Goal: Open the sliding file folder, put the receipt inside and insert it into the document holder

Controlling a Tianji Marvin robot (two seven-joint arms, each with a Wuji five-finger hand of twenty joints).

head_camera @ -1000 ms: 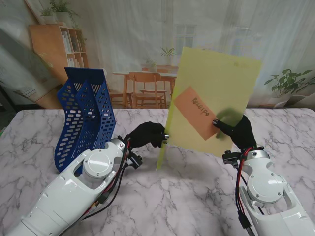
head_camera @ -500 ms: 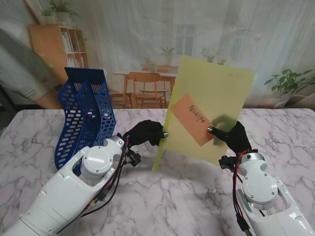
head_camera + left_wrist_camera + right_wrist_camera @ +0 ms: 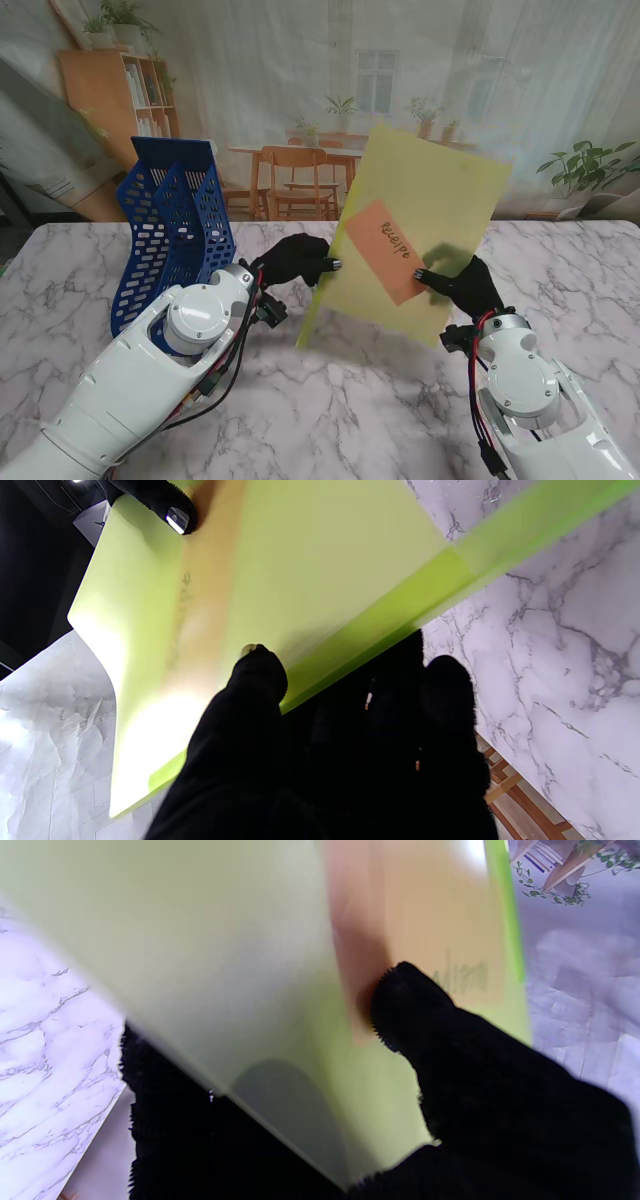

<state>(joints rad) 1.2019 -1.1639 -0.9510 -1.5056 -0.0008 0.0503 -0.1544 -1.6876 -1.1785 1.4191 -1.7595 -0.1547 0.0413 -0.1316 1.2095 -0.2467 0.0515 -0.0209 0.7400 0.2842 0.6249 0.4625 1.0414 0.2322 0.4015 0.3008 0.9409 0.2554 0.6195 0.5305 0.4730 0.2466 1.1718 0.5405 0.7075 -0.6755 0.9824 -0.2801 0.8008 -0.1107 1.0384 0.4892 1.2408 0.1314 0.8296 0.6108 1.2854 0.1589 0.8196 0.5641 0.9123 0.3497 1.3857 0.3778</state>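
A translucent yellow-green file folder [image 3: 440, 215] is held upright above the table between both hands. An orange receipt [image 3: 385, 250] with handwriting shows through it, slanted inside. My left hand [image 3: 295, 262], in a black glove, pinches the folder's left spine edge [image 3: 380, 625]. My right hand [image 3: 462, 283] grips the folder's lower right part, thumb [image 3: 410, 1005] pressing on the receipt through the sheet [image 3: 175, 940]. The blue mesh document holder [image 3: 175, 235] stands at the far left of the table, apart from both hands.
The marble table [image 3: 380, 400] spreads around both arms. A backdrop printed with shelves, chairs and plants rises behind the table's far edge. The white left forearm [image 3: 160, 370] lies close beside the document holder.
The folder has tilted and shifted left and lower, with my right hand moving lower with it and my left nearly in place. The receipt has moved along inside it.
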